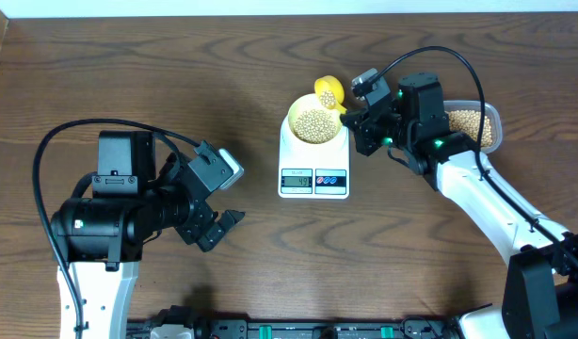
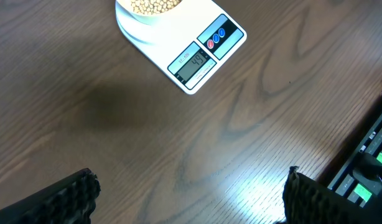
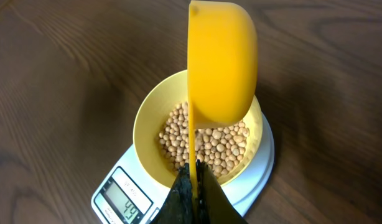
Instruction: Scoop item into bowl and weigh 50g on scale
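- Dark wood table [image 1: 270,264] carries the scale [image 3: 256,186]; the bowl [image 3: 147,124] of beans [image 3: 209,146] sits directly beneath my right gripper [image 3: 194,180].
- Its jaws clamp the scoop [image 3: 222,62] by the handle, tipped over the bowl.
- Risk: a jolt could drop stray beans and overshoot the weight.
- My left gripper [image 2: 190,198] hangs spread, idle.

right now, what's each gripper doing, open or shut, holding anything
Left gripper: open, holding nothing.
Right gripper: shut on the yellow scoop by its handle, tipped above the bowl.
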### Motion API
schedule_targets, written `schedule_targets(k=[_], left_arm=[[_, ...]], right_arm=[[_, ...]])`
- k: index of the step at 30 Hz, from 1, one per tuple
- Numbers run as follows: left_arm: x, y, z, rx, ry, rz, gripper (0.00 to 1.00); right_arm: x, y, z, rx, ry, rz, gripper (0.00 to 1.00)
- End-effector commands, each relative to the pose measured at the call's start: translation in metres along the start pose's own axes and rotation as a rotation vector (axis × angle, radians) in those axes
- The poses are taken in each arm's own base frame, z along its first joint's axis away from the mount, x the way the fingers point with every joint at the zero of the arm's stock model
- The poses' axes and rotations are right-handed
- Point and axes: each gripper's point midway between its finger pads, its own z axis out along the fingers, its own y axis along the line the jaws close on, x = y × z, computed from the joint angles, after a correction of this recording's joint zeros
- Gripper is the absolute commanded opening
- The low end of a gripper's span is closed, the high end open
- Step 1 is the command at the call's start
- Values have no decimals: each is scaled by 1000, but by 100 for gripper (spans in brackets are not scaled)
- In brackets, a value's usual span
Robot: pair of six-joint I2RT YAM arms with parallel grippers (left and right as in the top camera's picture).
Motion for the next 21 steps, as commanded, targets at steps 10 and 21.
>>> schedule_targets(k=[10,21], left_arm=[[-1,-1,-1,7,-9,2,96],[-1,-1,-1,7,-9,2,96]], right_arm=[[0,2,-1,-48,-6,47,1],[-2,-5,-9,-82,-21,120,1]])
